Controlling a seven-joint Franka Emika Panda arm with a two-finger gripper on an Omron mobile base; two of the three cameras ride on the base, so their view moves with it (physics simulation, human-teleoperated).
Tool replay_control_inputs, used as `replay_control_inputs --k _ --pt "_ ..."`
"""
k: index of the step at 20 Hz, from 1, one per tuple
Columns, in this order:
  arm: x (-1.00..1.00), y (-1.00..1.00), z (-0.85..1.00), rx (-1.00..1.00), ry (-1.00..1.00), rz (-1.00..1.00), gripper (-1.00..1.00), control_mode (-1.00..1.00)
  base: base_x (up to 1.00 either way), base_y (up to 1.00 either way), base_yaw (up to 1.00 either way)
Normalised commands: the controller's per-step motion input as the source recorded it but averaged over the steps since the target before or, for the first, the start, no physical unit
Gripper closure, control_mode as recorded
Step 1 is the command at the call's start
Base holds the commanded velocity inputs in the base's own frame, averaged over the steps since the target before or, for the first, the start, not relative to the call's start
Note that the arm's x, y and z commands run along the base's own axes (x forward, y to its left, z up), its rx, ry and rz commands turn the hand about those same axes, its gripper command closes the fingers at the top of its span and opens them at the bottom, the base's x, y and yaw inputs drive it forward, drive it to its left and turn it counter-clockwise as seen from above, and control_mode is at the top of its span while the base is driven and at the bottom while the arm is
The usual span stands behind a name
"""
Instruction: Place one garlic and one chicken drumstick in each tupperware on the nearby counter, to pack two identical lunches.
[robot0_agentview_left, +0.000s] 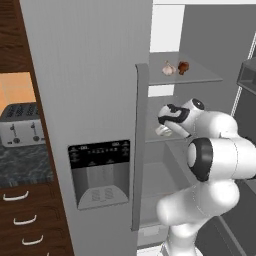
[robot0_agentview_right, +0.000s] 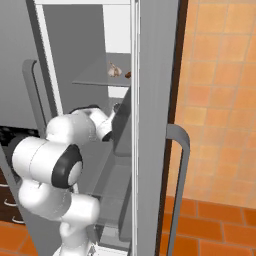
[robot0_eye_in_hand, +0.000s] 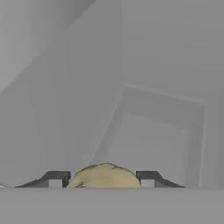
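1. Garlic (robot0_eye_in_hand: 104, 175), a pale tan-white bulb, is seen in the hand view lodged between the two dark finger tips (robot0_eye_in_hand: 56, 178) of the gripper (robot0_eye_in_hand: 101, 179), one tip just beside each flank; the jaws are drawn in around it, though actual contact on the sides cannot be made out.
2. In the left base view the gripper (robot0_agentview_left: 165, 131) is reached into the open fridge (robot0_agentview_left: 90, 100) at the middle shelf (robot0_agentview_left: 165, 138), and a pale lump is seen at its tips, just over that shelf.
3. In the right base view the white arm (robot0_agentview_right: 65, 150) is bent from the lower left into the fridge, and the hand is hidden behind the edge of the fridge door (robot0_agentview_right: 155, 125).
4. Farther back and higher, on the upper shelf (robot0_agentview_left: 200, 76), a second garlic (robot0_agentview_left: 169, 68) is lain just beside a brown chicken drumstick (robot0_agentview_left: 183, 66), the drumstick to its right.
5. To the left of the fridge, the speckled counter (robot0_agentview_left: 22, 167) is seen over dark wood drawers (robot0_agentview_left: 25, 220), and a silver toaster (robot0_agentview_left: 20, 125) is stood on it, well apart from the gripper.
6. An orange tiled wall (robot0_agentview_right: 220, 100) is seen to the right of the fridge.
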Motion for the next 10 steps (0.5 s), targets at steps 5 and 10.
replay_control_inputs --k 5,10 --pt "-1.00 0.12 0.29 -0.02 -0.01 0.00 1.00 -1.00 0.00 0.00 0.00" --pt "-1.00 0.06 0.66 -0.02 0.00 0.00 1.00 -1.00 0.00 0.00 0.00"
